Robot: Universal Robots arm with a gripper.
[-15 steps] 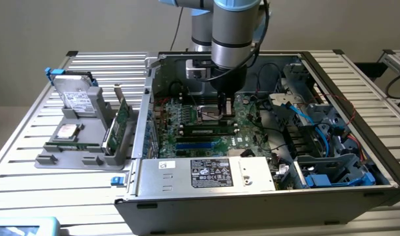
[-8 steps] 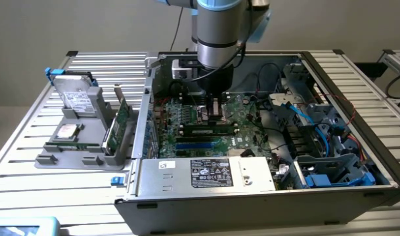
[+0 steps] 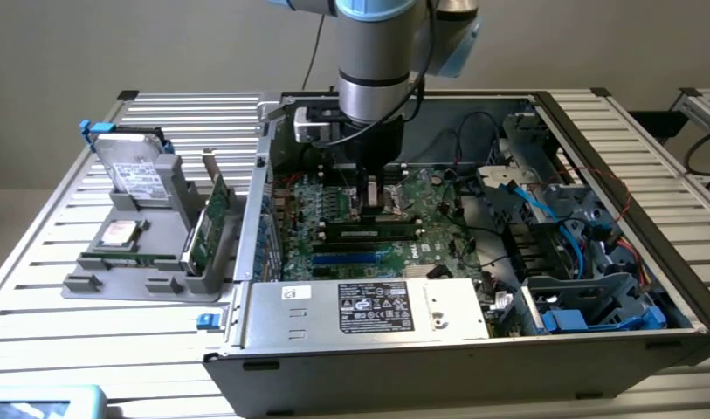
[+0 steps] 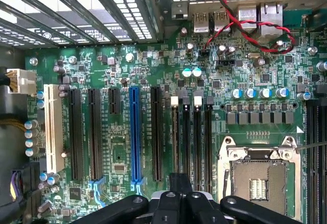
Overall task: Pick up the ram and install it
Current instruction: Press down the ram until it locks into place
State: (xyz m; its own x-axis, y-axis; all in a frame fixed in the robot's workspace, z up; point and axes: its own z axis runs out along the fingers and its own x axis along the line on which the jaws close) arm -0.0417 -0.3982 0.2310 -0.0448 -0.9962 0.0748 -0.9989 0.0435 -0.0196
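On the exterior view's left, a grey holder tray (image 3: 139, 284) sat on the slatted table (image 3: 51, 349). A hard drive (image 3: 135, 170) stood upright at the tray's far end and a green expansion card (image 3: 215, 209) stood on edge along its right side.

Right of that was the open computer case (image 3: 472, 349), lying on its side with the motherboard (image 3: 331, 218) facing up.

Your arm (image 3: 378, 52) dropped straight down into the case from above, wrist vertical. The gripper (image 3: 374, 194) was low over the board at about the middle of its far half, around the CPU socket (image 4: 258, 180).

I couldn't tell from either view whether the gripper was open or closed.

The ram (image 3: 372, 233) looked to be a dark stick lying left to right along the black memory slots. It was just on the near side of the gripper, close below its tip. I couldn't tell if the two were touching.

A blue slot (image 3: 352, 257) ran parallel to the ram, a little nearer. The power supply (image 3: 367, 307), with a white label, was against the near wall.

Further right in the case were loose black and blue cables (image 3: 541, 205), and a drive cage (image 3: 594, 301) in the near right corner.
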